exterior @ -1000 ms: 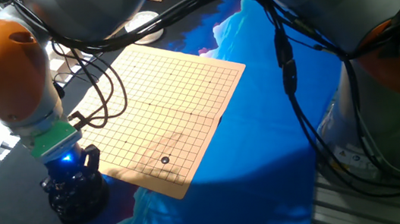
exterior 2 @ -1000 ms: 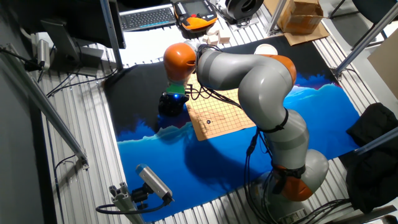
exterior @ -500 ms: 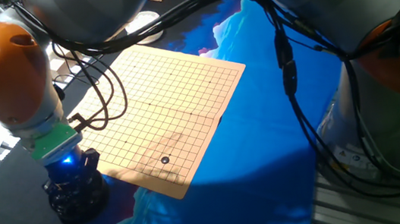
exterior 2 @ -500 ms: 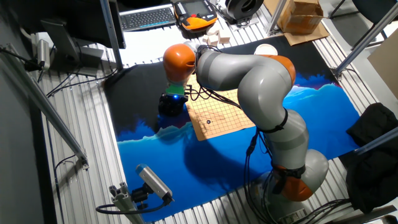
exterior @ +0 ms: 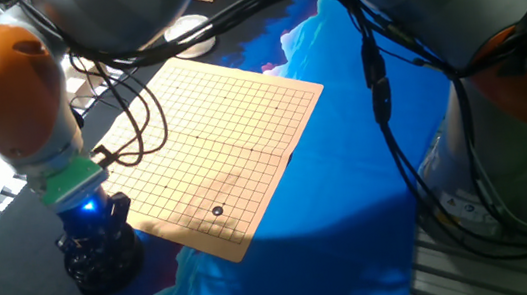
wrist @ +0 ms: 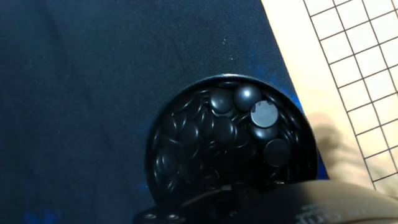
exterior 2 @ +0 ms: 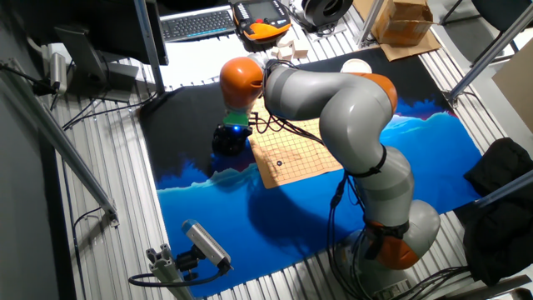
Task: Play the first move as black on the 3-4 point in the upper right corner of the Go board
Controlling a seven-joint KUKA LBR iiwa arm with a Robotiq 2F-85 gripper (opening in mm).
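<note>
A: Holding steady, I'd say. Compared w/ a sec ago the orange wrist sits at the same height over the bowl (exterior: 101, 260), so the arm doesn't seem to be rising off it.

B: And the gripper (exterior: 91, 221)? Got anything?

A: Can't tell. In both fixed views it's a dark lump under the blue light, and the hand view only looks down into the bowl (wrist: 231, 144), which is full of black stones; fingers don't show clearly (just a pale blur at the bottom edge).

B: There's already a black stone (exterior: 217, 211) on the Go board (exterior: 213, 144), though.

A: Yep, on a grid crossing near the board's near corner, well apart from the bowl. It hasn't budged over the last sec. Same dot shows in the other fixed view (exterior 2: 280, 163).

B: So the move's done?

A: Prob. not, even if that corner counts as upper right; can't confirm the exact point from here. The pause at the bowl reads as a fresh pick-up.
</note>
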